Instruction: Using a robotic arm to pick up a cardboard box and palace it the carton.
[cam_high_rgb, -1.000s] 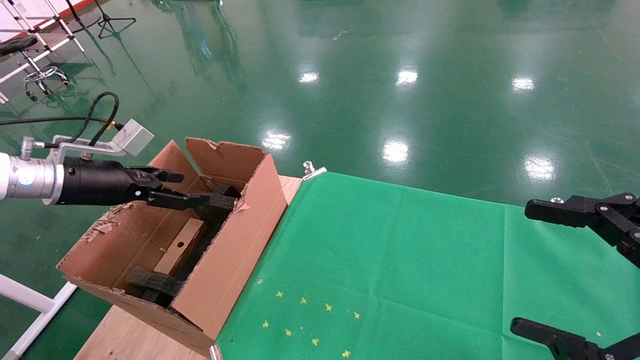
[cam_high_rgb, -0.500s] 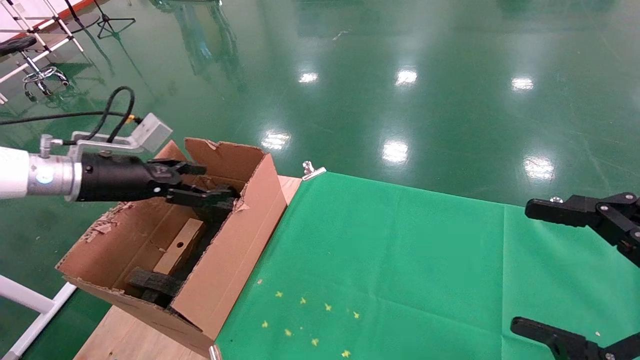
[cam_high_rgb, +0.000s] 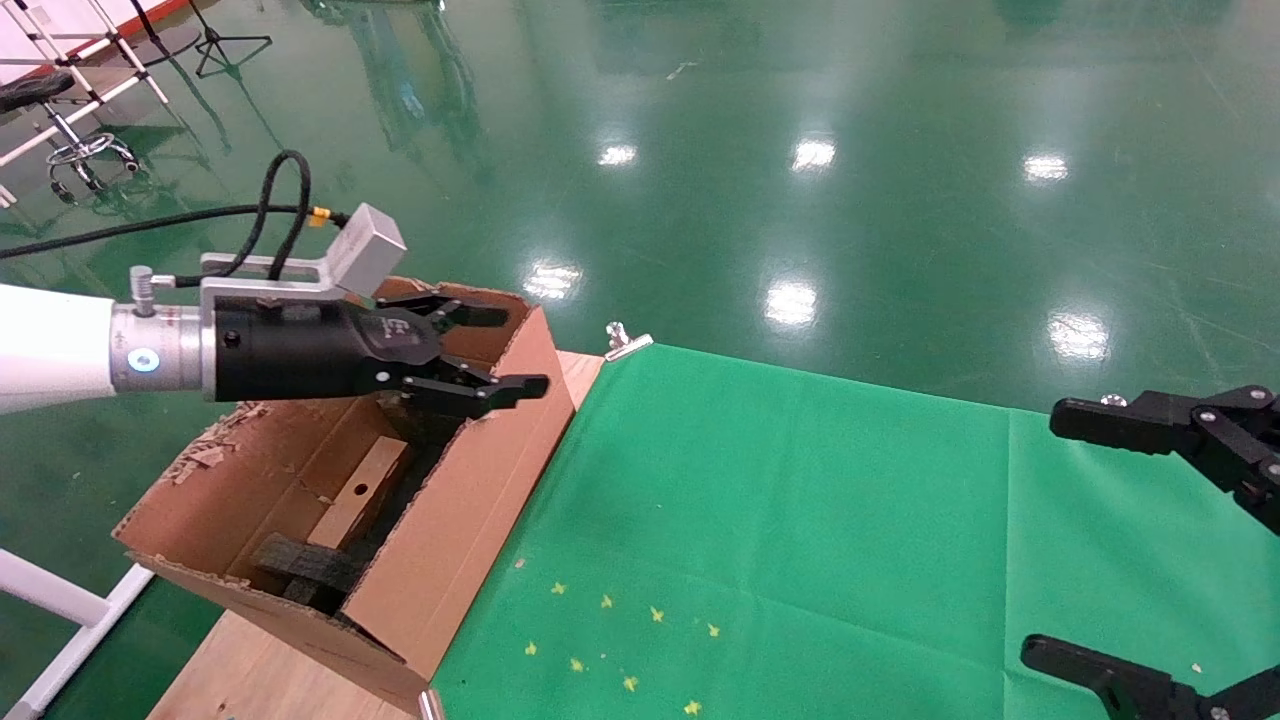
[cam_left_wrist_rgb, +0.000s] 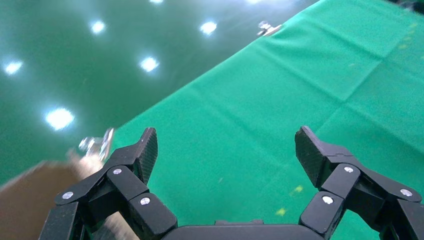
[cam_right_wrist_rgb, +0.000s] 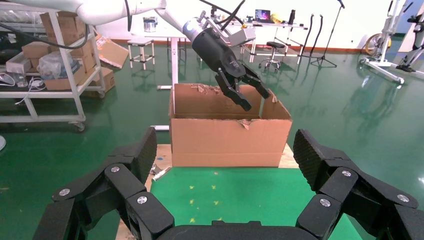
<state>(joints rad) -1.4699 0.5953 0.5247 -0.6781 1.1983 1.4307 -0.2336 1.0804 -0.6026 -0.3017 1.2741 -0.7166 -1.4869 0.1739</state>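
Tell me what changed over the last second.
The left gripper, open and empty, rose out of the carton and moved right, toward the green cloth, now above the carton's rim. The cardboard box stayed lying inside the carton; the right gripper stayed parked, open.

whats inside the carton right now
Inside the carton lies the cardboard box, tilted, with black foam blocks at its near end. The far end is hidden behind the left claw, open and empty above the carton.

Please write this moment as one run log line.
left gripper: open, empty, above carton | cardboard box: inside carton | right gripper: open, parked
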